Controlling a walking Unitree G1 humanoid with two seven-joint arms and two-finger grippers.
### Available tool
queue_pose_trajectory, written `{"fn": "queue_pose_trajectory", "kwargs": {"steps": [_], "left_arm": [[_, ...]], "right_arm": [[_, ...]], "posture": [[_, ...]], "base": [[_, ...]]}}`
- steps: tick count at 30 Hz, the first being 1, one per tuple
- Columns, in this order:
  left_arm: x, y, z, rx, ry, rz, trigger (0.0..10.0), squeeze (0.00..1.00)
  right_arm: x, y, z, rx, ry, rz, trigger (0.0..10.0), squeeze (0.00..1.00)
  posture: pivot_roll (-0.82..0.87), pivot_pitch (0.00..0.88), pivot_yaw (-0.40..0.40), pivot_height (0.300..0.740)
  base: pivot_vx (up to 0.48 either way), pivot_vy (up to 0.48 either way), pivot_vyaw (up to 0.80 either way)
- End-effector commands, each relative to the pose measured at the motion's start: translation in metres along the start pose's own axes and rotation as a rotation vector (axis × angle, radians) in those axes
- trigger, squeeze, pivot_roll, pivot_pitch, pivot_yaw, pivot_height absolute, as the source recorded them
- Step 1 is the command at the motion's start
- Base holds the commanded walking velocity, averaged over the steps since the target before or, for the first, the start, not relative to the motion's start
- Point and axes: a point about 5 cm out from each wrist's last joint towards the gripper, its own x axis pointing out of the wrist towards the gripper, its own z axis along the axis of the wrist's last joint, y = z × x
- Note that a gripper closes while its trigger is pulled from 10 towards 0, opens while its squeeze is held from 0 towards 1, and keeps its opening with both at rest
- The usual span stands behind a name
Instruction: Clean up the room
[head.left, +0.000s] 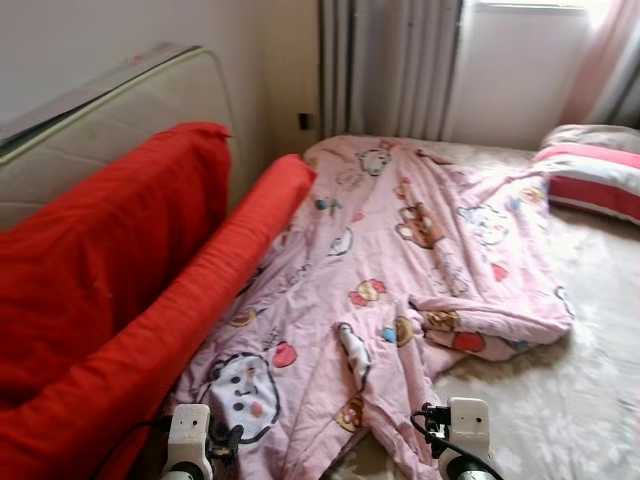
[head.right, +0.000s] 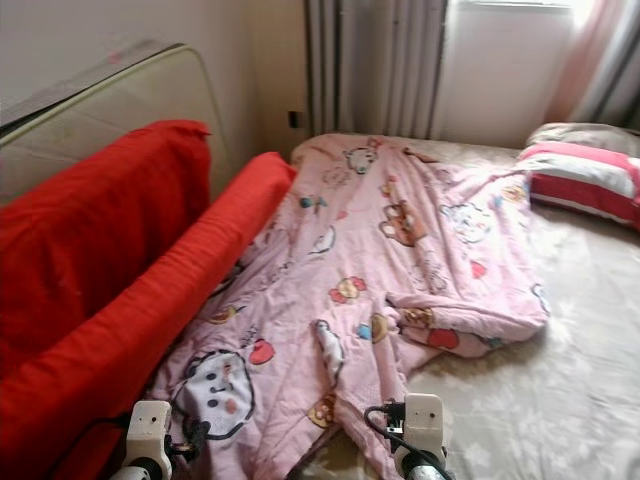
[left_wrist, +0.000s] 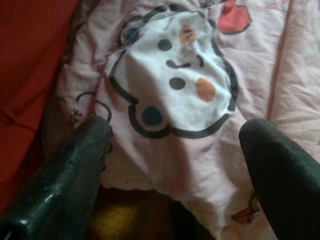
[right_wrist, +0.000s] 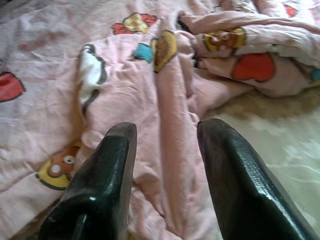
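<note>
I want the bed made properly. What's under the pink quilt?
Beige sheet shows beside the pink quilt; near the left gripper its edge overhangs a dark gap. Anything beneath is covered.

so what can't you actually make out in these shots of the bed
- Bed sheet under the pink quilt: covered by it, head views.
- Striped pillow: cut by the right edge.
- Red cover: what it drapes is hidden.
- Quilt's near hem: cut off at the bottom edge.
- Left gripper and right gripper: open above the quilt; contact unclear.
</note>
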Motion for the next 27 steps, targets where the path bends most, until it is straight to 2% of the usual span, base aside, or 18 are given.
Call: {"fn": "queue_pose_trajectory", "kwargs": {"steps": [1,11,16,27], "left_arm": [[-0.0023,0.0029,-0.0053,-0.009,0.021,0.015,10.0,0.00],[-0.0026,0.0024,-0.0066,-0.010,0.028,0.015,10.0,0.00],[-0.0025,0.0023,-0.0066,-0.010,0.029,0.015,10.0,0.00],[-0.0027,0.0028,-0.0074,-0.009,0.035,0.015,10.0,0.00]], "right_arm": [[-0.0031,0.0010,-0.0071,0.002,0.032,0.005,10.0,0.00],[-0.0028,0.0004,-0.0082,0.001,0.046,0.000,10.0,0.00],[-0.0024,0.0001,-0.0089,-0.003,0.058,-0.004,10.0,0.00],[-0.0031,0.0008,-0.0114,-0.006,0.071,-0.006,10.0,0.00]], "posture": [[-0.04,0.147,0.030,0.700],[-0.04,0.153,0.030,0.700],[-0.04,0.159,0.030,0.675],[-0.03,0.165,0.032,0.675]], "base": [[0.000,0.000,0.00],[0.000,0.000,0.00],[0.000,0.000,0.00],[0.000,0.000,0.00]]}}
